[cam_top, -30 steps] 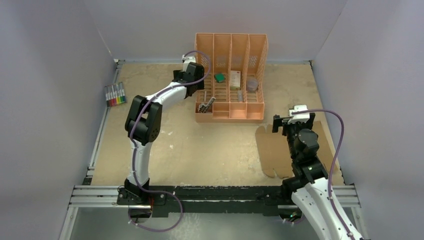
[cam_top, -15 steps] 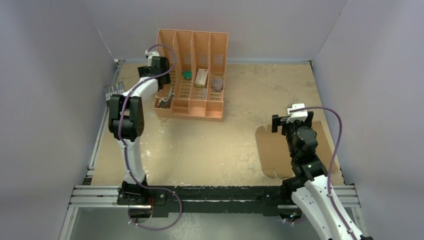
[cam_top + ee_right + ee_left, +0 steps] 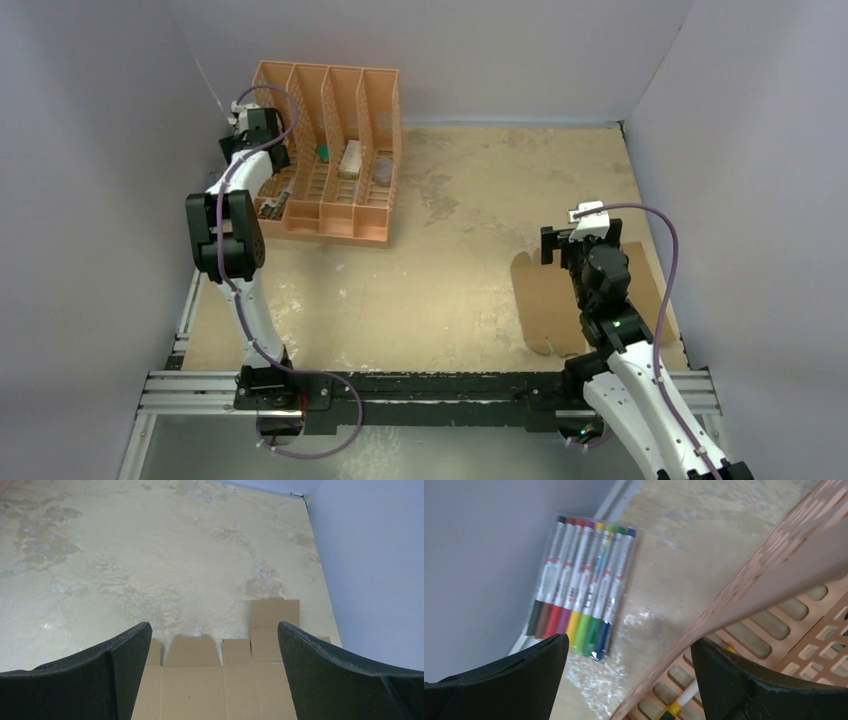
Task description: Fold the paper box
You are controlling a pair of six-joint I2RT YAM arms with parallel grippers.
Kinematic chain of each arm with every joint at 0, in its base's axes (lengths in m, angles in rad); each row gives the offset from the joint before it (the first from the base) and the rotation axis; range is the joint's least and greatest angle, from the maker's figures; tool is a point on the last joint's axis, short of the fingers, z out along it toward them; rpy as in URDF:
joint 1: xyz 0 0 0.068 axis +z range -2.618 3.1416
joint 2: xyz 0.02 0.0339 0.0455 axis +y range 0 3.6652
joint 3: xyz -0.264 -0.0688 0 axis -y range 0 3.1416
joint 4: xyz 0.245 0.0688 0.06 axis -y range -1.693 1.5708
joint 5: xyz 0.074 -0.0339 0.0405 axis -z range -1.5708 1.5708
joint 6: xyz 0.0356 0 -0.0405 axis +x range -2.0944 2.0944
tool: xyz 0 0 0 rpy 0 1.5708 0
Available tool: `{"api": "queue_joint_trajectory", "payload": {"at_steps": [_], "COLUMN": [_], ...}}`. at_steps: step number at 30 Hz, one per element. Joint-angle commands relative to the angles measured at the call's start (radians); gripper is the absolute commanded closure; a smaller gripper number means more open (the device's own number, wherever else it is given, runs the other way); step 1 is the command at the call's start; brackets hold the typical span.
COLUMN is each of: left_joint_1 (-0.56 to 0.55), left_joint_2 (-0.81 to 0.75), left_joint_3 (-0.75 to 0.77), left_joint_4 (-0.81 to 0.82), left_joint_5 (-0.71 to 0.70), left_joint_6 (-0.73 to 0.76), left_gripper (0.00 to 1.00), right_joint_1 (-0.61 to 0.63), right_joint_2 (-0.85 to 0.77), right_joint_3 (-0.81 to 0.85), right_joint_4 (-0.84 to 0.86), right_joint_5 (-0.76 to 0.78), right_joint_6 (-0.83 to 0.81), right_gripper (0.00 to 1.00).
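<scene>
Soft even light, sharp, faint shadows.

The orange file organiser (image 3: pixel 335 150) crowds the far left corner, its side wall standing between the spread fingers of the left gripper (image 3: pixel 626 652), and a pack of markers (image 3: pixel 579 585) fills the narrow strip by the left enclosure wall (image 3: pixel 474 555). Between organiser and flat paper box (image 3: pixel 540 295) the table (image 3: pixel 470 250) lies open; right of the box, the right enclosure wall (image 3: pixel 760 200) stands close.
</scene>
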Motion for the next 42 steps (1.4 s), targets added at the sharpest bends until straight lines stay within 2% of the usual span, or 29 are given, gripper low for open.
{"api": "queue_joint_trajectory", "payload": {"at_steps": [1,8,14,17,20,26,34,37,42], "left_joint_1": [0.041,0.036,-0.014,-0.076,-0.196,-0.393,-0.612,-0.662,-0.671], "left_joint_2": [-0.016,-0.126,-0.322,-0.42,-0.485,-0.573,-0.715,-0.723,-0.728], "left_joint_3": [0.126,0.104,-0.047,-0.147,-0.21,-0.327,-0.493,-0.501,-0.482], "left_joint_4": [0.0,-0.039,-0.098,-0.094,-0.114,-0.156,-0.047,-0.045,-0.067], "left_joint_5": [-0.064,0.044,0.097,0.113,0.13,0.186,0.182,0.203,0.217], "left_joint_6": [-0.003,-0.07,-0.147,-0.162,-0.181,-0.188,-0.115,-0.098,-0.087], "left_gripper": [0.08,0.08,0.08,0.08,0.09,0.11,0.1,0.1,0.1], "right_joint_1": [0.004,0.004,-0.024,-0.114,-0.233,-0.288,-0.374,-0.387,-0.389], "right_joint_2": [0.04,0.206,0.35,0.407,0.447,0.543,0.68,0.755,0.924], "right_joint_3": [0.075,0.202,0.271,0.28,0.27,0.253,0.229,0.271,0.371], "right_joint_4": [-0.007,-0.179,-0.295,-0.31,-0.302,-0.276,-0.21,-0.202,-0.233], "right_joint_5": [-0.007,0.05,0.113,0.056,-0.008,0.033,-0.035,-0.067,-0.153], "right_joint_6": [0.033,0.239,0.387,0.458,0.523,0.602,0.634,0.623,0.575], "right_gripper": [0.01,0.01,0.01,0.01,0.01,0.01,0.01,0.01,0.01]}}
